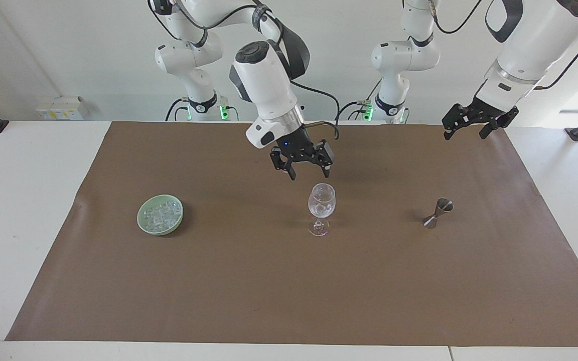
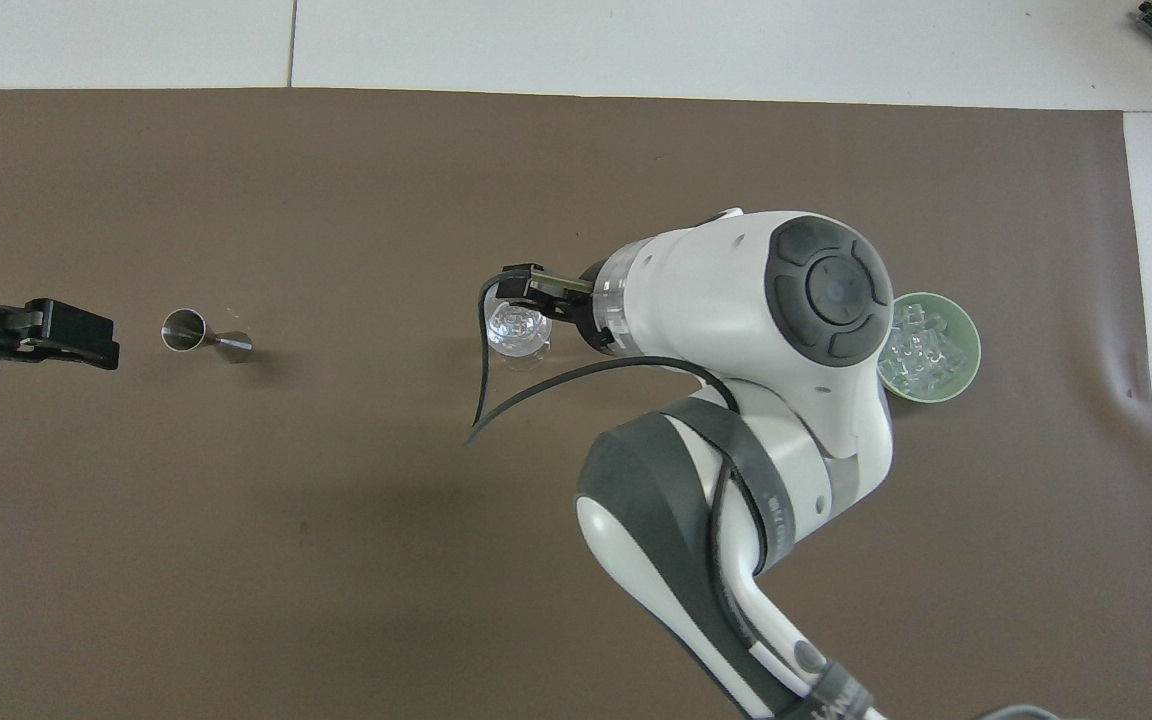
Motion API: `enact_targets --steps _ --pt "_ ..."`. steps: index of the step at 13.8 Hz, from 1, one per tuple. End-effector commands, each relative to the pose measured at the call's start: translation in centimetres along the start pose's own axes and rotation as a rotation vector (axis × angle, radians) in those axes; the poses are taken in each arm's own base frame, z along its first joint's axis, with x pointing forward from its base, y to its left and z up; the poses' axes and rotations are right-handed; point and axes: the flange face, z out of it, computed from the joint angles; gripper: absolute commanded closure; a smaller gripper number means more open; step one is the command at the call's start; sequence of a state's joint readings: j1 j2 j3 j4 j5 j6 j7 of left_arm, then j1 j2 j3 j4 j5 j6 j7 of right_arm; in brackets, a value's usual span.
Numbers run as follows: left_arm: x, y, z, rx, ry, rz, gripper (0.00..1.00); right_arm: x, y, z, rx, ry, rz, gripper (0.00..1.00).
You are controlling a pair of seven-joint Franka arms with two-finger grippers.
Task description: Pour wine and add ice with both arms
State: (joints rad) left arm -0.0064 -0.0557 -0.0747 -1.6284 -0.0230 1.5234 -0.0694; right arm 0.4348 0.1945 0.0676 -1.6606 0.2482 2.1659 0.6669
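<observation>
Hanging above the middle of the brown mat (image 1: 289, 281), the right tool (image 1: 308, 175) stands with its two fingers spread wide and nothing between them. It is over the wine glass (image 1: 321, 203), a little toward the green bowl from the rim and clear of it, not touching. The right arm (image 2: 756, 330) reaches in from its base and, in the overhead view, hides part of the green bowl (image 1: 160, 214).

The wine glass stands upright on its foot near the centre of the mat. Something clear and glassy shows inside its bowl in the overhead view (image 2: 521, 325); whether that is ice or only the glass itself cannot be told for certain.

The ice (image 1: 161, 213) lies as a heap of small clear cubes in the green bowl, which sits on the mat toward the right arm's end of the counter (image 1: 23, 200), well apart from the wine glass.

A metal jigger (image 1: 438, 212) sits tilted on the mat toward the left arm's end, also well apart from the glass. All three things lie roughly in one row across the mat.

The left tool (image 1: 464, 134) waits in the air over the mat, at the left arm's end of the counter, fingers parted and holding nothing. In the overhead view it (image 2: 76, 335) appears just beside the jigger, but the facing view shows it raised well above it.
</observation>
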Motion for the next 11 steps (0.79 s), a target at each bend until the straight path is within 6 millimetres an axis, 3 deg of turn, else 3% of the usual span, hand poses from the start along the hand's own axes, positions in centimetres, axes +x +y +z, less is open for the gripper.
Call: enact_targets --steps 1,3,6,11 --pt "-0.7 0.2 -0.6 0.020 0.011 0.006 0.00 0.2 5.9 -4.2 -0.040 -0.008 -0.023 0.00" --pt "-0.7 0.3 -0.6 0.021 0.011 0.009 0.00 0.2 9.6 -6.7 -0.074 -0.019 -0.029 0.00" --pt "-0.8 0.8 -1.2 0.022 0.028 0.024 0.00 0.2 13.4 -9.6 -0.182 -0.049 -0.099 0.00" --pt "-1.2 1.4 -1.1 0.024 0.026 0.033 0.00 1.1 15.0 -13.6 -0.302 -0.039 -0.204 0.00"
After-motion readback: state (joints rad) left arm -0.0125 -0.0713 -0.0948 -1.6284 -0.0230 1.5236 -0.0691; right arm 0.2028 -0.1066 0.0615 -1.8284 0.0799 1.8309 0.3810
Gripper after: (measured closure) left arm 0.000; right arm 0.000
